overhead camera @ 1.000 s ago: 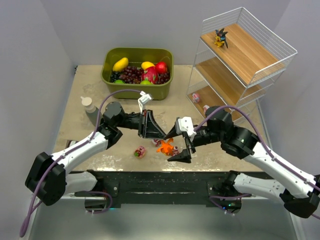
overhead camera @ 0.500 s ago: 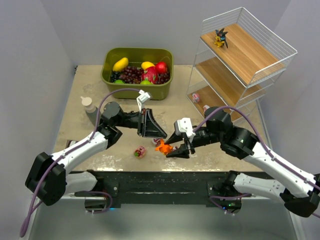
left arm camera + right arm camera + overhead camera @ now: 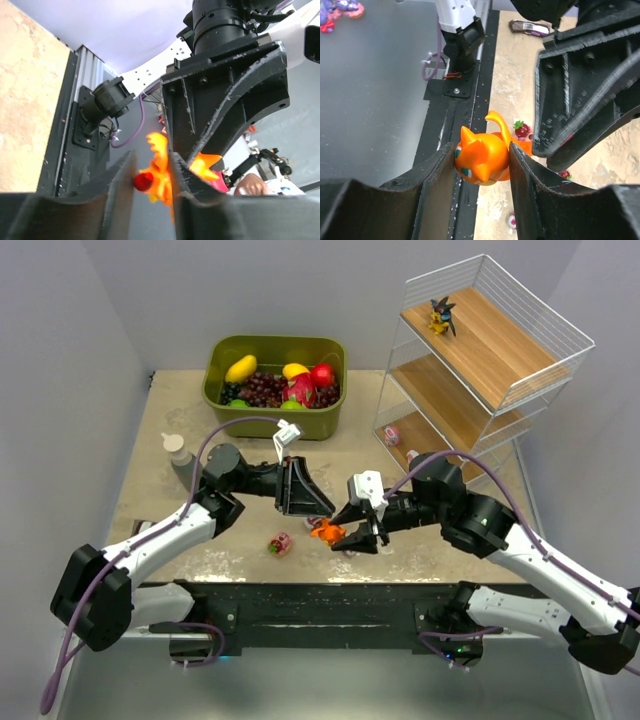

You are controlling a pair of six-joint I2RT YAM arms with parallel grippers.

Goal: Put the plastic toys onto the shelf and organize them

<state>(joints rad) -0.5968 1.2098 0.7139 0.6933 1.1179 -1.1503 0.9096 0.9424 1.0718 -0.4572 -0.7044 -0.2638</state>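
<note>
Right end effector (image 3: 481,152) around orange creature (image 3: 482,162); left end effector (image 3: 151,172) around it too.

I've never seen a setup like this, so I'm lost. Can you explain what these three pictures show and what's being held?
These are two robot arms bolted to a table, each ending in a two-finger gripper. The wide picture looks down from above; the other two come from cameras on each wrist. On the table are a white wire shelf, a green bin of fruit and a small pink toy. The right gripper pinches an orange creature; the left gripper, close beside it, holds the creature too.
</note>
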